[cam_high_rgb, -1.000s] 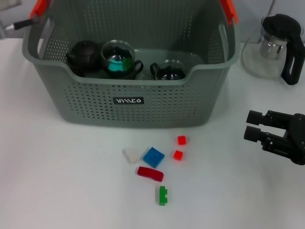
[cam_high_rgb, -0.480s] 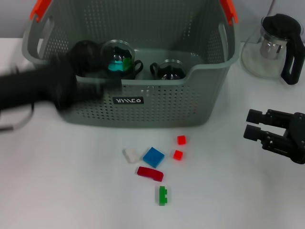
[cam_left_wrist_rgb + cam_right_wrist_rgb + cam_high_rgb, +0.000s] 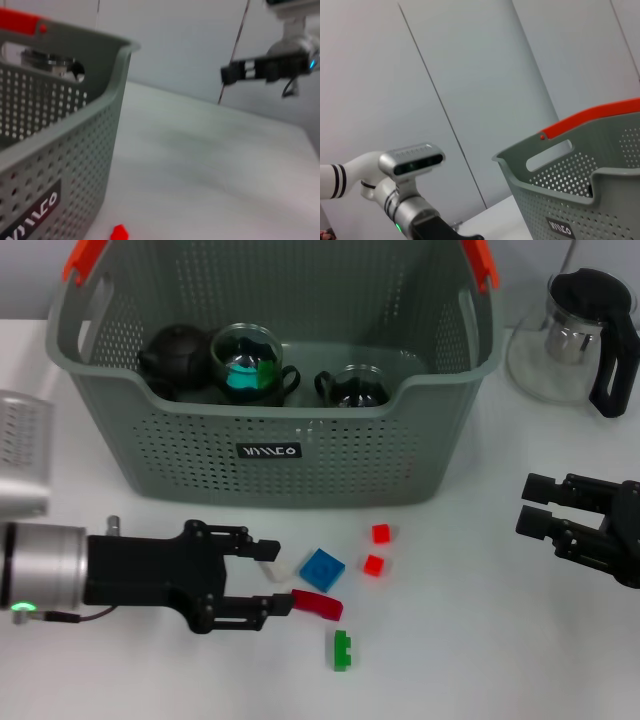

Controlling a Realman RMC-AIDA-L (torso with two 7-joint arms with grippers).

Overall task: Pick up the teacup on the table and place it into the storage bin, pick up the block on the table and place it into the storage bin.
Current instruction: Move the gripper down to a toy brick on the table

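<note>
The storage bin (image 3: 270, 455) stands on the white counter (image 3: 480, 640) just beyond the left tool (image 3: 275, 584), which reaches in low and level from the robot's left, its silver-and-black forearm lying almost flat over the counter. Its two black fingers are spread apart and hold nothing; one tip sits beside the white block (image 3: 272, 565), the other hovers above the end of the dark red block (image 3: 316, 604). Just past the fingertips lies the blue block (image 3: 322, 569), then two small red blocks (image 3: 374, 564), and nearer the robot the green block (image 3: 342, 649). Inside the bin sit a dark teapot (image 3: 173, 359), a glass teacup (image 3: 247, 366) with something green in it, and a smaller dark cup (image 3: 353, 388). The right tool (image 3: 532, 505) hovers well apart on the far side of the blocks, fingers parted and empty, pointing toward them. Behind it, beside the bin, stands a glass pitcher (image 3: 575, 335) with a black lid and handle.
</note>
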